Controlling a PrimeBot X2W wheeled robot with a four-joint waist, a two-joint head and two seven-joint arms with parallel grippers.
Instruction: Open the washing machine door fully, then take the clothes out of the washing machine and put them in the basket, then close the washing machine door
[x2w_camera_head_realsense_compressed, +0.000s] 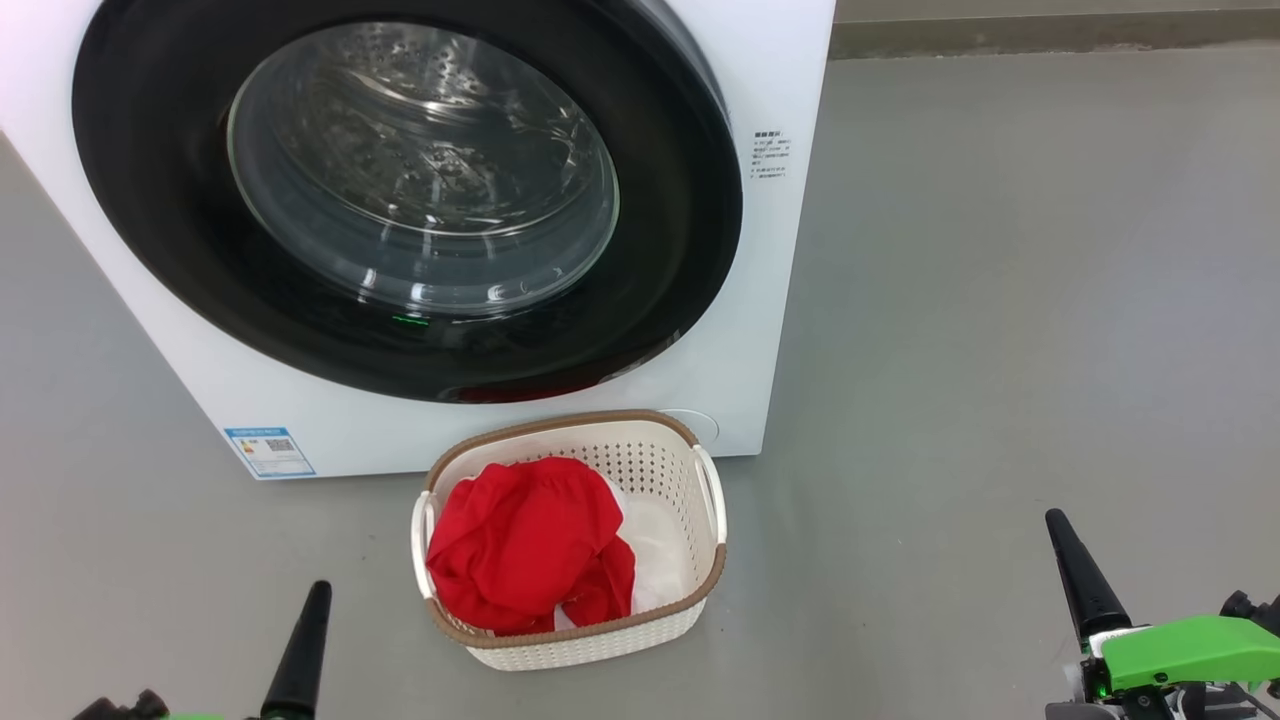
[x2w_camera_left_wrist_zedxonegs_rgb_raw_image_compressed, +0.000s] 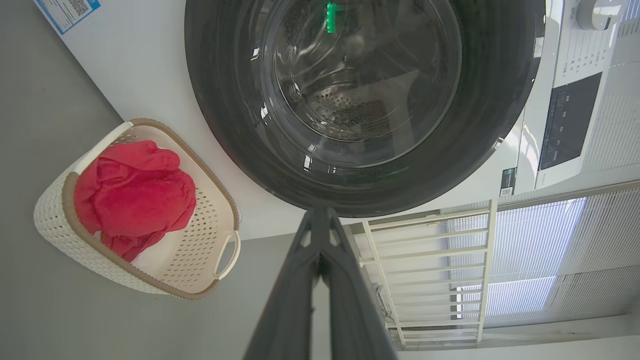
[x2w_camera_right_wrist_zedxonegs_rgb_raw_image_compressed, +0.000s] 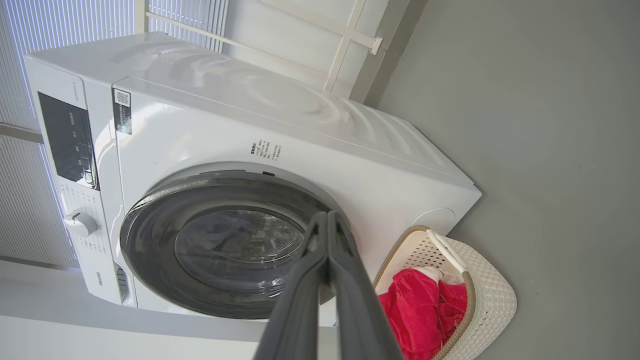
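Observation:
The white washing machine (x2w_camera_head_realsense_compressed: 480, 420) fills the upper left of the head view, and its round black-rimmed door (x2w_camera_head_realsense_compressed: 160, 180) lies flush against the front, closed. Behind the glass I see bare steel drum. On the floor just before the machine stands the cream basket (x2w_camera_head_realsense_compressed: 690, 500) holding the red clothes (x2w_camera_head_realsense_compressed: 520, 540) with some white fabric beside them. My left gripper (x2w_camera_head_realsense_compressed: 318, 590) is low at the left, shut and empty, fingers pressed together (x2w_camera_left_wrist_zedxonegs_rgb_raw_image_compressed: 320, 212). Low at the right, my right gripper (x2w_camera_head_realsense_compressed: 1058, 522) is likewise shut and empty (x2w_camera_right_wrist_zedxonegs_rgb_raw_image_compressed: 327, 216). Both hang well back from basket and door.
Grey floor (x2w_camera_head_realsense_compressed: 1000, 300) spreads open to the right of the machine. A white railing and window blinds (x2w_camera_left_wrist_zedxonegs_rgb_raw_image_compressed: 525, 235) stand behind the machine. The control panel and knob (x2w_camera_right_wrist_zedxonegs_rgb_raw_image_compressed: 80, 222) sit on the machine's top front.

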